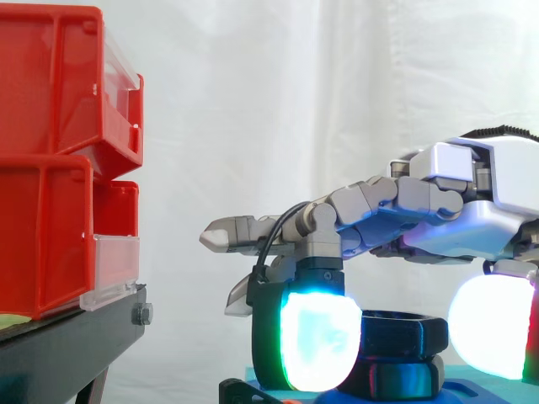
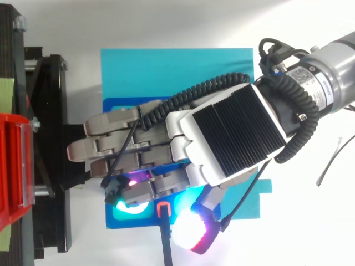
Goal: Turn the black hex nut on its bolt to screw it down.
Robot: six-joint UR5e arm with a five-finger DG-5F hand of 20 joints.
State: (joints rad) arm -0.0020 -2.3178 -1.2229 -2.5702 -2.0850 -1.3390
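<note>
The hand [image 1: 455,202] sits low over the black hex nut [image 1: 405,334], but I cannot tell if it holds it.

We see the black hex nut [image 1: 404,333] in the side view lying flat and level, its matte faces upright. It sits directly atop a dark glossy piece [image 1: 402,376] of similar width, which stands on the blue base [image 1: 476,392].
</note>
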